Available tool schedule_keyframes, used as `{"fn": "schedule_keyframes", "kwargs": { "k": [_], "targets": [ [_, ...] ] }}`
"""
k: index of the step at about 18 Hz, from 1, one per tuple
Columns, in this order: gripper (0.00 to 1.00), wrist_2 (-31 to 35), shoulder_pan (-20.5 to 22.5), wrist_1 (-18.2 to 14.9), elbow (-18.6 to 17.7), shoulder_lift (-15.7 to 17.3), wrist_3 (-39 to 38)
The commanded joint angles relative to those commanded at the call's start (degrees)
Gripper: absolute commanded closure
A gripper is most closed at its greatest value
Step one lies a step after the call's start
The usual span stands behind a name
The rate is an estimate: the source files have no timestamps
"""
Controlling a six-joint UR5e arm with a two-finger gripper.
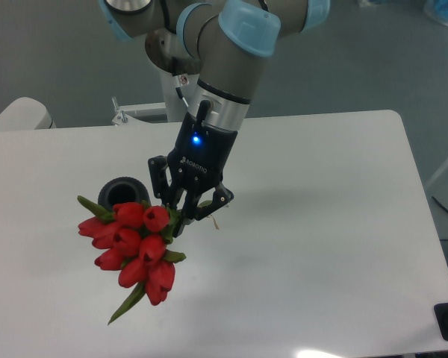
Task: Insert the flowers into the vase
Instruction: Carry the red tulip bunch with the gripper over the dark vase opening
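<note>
The end effector [188,207] is closed on the stems of the flowers [138,250], carrying them with buds hanging toward 7 o'clock, just at 5 o'clock of the vase [124,192] on the worktop [321,224]. The pickup looks done; turning the stems down into the mouth remains. The stem ends poke out just past the fingers.

The arm [224,45] is built of grey metallic tube sections joined by rounded light-blue caps. A silver wrist ring leads into the black gripper [185,206], whose body bears white lettering and a small glowing blue light. A thin black cable runs down the wrist beside a small red-and-white label. The black fingers [160,186] are slim, jointed linkages.
</note>
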Motion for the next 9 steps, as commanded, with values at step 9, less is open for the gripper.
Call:
{"fn": "schedule_keyframes", "kwargs": {
  "k": [9],
  "targets": [
    [0.85, -2.6, 0.4, -0.2, -1.6, 2.2, -0.7]
  ]
}}
